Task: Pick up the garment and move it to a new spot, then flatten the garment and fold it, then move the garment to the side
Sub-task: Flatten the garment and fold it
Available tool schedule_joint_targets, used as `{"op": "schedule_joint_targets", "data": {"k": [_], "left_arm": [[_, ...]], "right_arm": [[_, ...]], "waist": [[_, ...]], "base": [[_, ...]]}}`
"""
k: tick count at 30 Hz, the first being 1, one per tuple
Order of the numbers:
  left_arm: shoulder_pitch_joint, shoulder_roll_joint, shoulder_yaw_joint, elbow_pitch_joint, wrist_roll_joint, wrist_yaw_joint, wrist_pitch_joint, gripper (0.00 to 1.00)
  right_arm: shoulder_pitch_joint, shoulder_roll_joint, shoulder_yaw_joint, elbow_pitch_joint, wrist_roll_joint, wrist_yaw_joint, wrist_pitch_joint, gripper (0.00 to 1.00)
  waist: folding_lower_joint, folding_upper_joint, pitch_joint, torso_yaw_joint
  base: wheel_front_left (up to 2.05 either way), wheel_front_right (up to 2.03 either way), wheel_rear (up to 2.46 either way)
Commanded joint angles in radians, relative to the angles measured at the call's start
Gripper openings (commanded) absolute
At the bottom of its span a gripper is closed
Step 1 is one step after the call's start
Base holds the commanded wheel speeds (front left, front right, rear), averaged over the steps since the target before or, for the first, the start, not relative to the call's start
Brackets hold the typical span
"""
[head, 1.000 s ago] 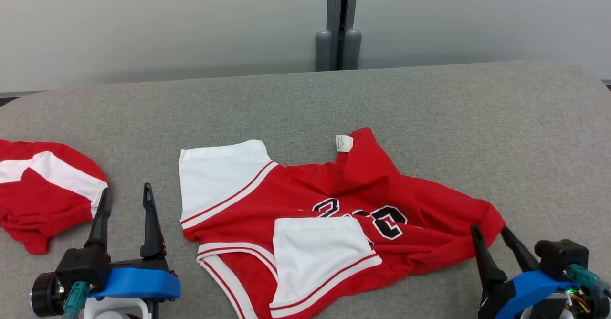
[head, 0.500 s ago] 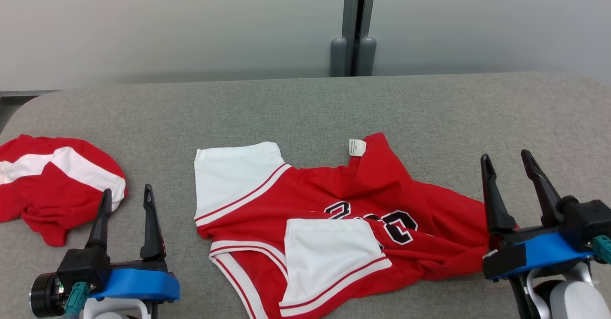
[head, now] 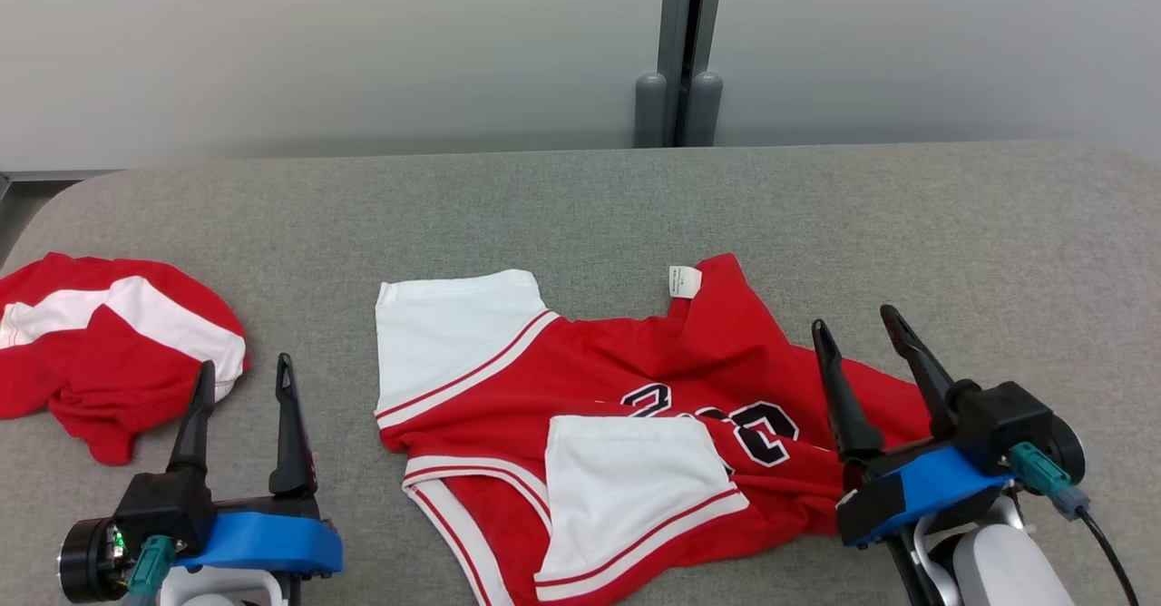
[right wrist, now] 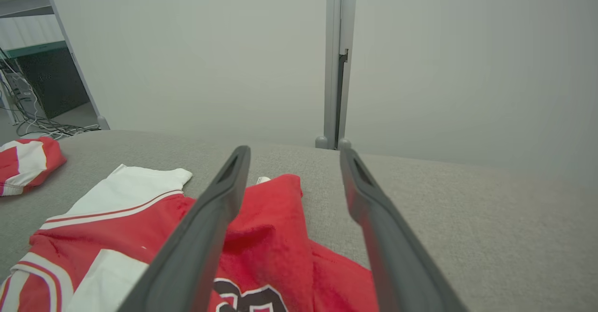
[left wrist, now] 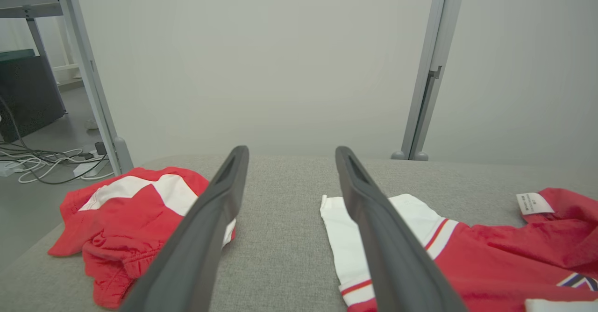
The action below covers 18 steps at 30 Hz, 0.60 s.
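Grey fabric tabletop (head: 580, 207); pale partition wall (head: 317, 43) behind w/ grey post (head: 680, 34); cables (left wrist: 46, 160) on floor (left wrist: 28, 204).

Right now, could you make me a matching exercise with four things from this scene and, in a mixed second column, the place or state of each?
Column 1
1. numbered red jersey
2. red-and-white bundle
3. white label
4. right gripper

Column 2
a. crumpled, far on the robot's left
b. jaws open, at the jersey's right end
c. at the jersey's far edge
d. lying in the middle, half spread

Pairs: 1-d, 2-a, 3-c, 4-b
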Motion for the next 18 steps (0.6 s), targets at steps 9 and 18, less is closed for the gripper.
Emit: {"op": "schedule_joint_targets", "data": {"k": [9, 18], "left_arm": [[-0.030, 0.006, -0.040, 0.028, 0.028, -0.009, -0.003, 1.00], [-0.084, 0.026, -0.094, 0.172, 0.026, -0.024, 0.015, 1.00]], "right_arm": [[-0.040, -0.001, 0.012, 0.068, 0.005, 0.000, -0.019, 1.00], [-0.040, -0.001, 0.027, 0.073, 0.011, 0.000, -0.023, 1.00]], "waist": [[0.0000, -0.0001, -0.011, -0.014], [0.0000, -0.0001, -0.004, -0.029]], "base": [[0.00, 0.00, 0.00], [0.00, 0.00, 0.00]]}}
